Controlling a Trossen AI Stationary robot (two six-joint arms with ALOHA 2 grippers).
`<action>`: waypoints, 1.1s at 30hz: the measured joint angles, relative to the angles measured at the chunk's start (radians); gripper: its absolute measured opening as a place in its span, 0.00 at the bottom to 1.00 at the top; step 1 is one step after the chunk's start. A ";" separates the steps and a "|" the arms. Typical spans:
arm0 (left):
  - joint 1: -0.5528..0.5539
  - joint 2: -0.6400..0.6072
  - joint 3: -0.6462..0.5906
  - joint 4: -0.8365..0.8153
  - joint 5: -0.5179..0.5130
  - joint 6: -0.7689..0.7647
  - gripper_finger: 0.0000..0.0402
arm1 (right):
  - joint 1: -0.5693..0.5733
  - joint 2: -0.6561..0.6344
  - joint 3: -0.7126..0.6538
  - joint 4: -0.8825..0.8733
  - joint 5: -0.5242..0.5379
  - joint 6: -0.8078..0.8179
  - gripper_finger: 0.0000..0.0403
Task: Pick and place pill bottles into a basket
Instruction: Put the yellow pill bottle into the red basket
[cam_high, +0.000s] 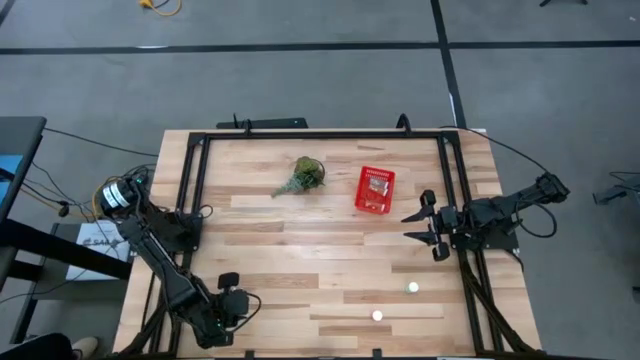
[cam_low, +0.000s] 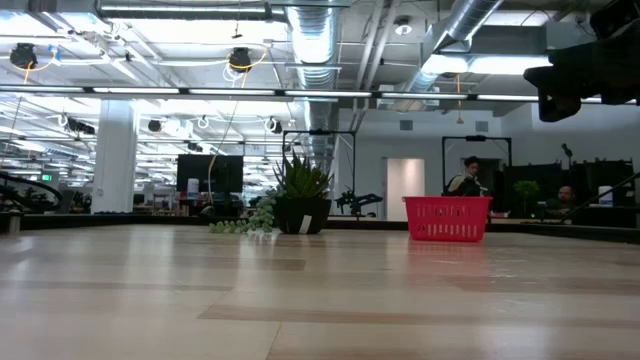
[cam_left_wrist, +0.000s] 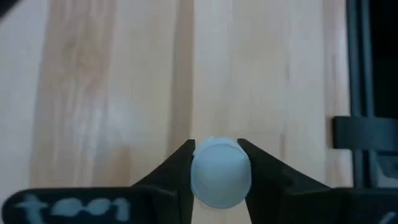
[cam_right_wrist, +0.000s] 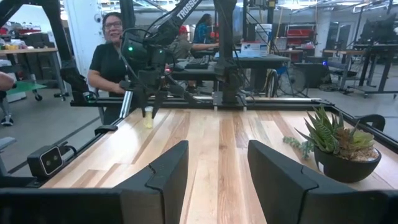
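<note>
One pill bottle (cam_left_wrist: 220, 180) is clamped between the left end effector (cam_high: 232, 300) fingers at its white cap, above the near-left bench (cam_high: 300, 250) corner; two more (cam_high: 413, 288) (cam_high: 377, 316) stand well apart from the red basket (cam_high: 375, 190). Bottles appear light, rigid and smooth, so a slipping cap grip is likely; grasp mid-body. Right end effector (cam_right_wrist: 217, 165) waits spread apart near the bench's right edge.

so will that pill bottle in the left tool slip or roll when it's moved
The pill bottle, pinched across its rounded white cap by the left tool, could twist or slip. It looks tiny, so probably light. Being cylindrical, it would likely roll if dropped sideways.
</note>
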 joint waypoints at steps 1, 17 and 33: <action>0.006 0.000 0.000 -0.004 -0.006 0.004 0.24 | 0.000 0.000 0.000 0.000 0.000 0.000 0.39; 0.246 -0.173 -0.001 -0.038 -0.386 0.335 0.24 | 0.000 0.000 0.000 0.002 0.000 -0.007 0.39; 0.755 -0.190 -0.001 0.656 -0.158 1.108 0.26 | 0.000 0.000 0.000 0.002 0.000 -0.009 0.39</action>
